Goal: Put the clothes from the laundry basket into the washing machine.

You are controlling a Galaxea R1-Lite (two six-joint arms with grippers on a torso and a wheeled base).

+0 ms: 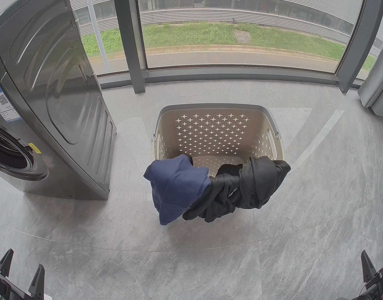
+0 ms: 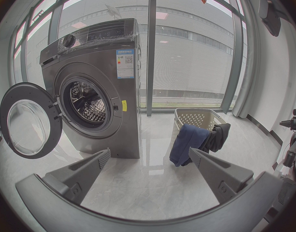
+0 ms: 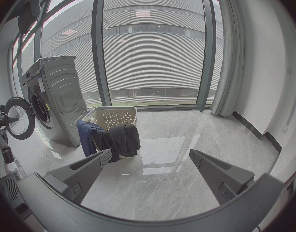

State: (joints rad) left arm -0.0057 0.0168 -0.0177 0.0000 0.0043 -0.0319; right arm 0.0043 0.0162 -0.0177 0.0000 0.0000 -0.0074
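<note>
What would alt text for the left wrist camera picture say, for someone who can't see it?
A grey washing machine stands with its round door open; beside it, a laundry basket has a blue garment and a black garment draped over its rim. The left end effector, open, sits in the foreground.

Even daylight enters through the windows [image 1: 241, 30] at the top of the head view, throwing pale reflections on the glossy floor [image 1: 321, 196] and faint shadow by the laundry basket [image 1: 212, 134], while both wrist views bow outward, dark-cornered.
</note>
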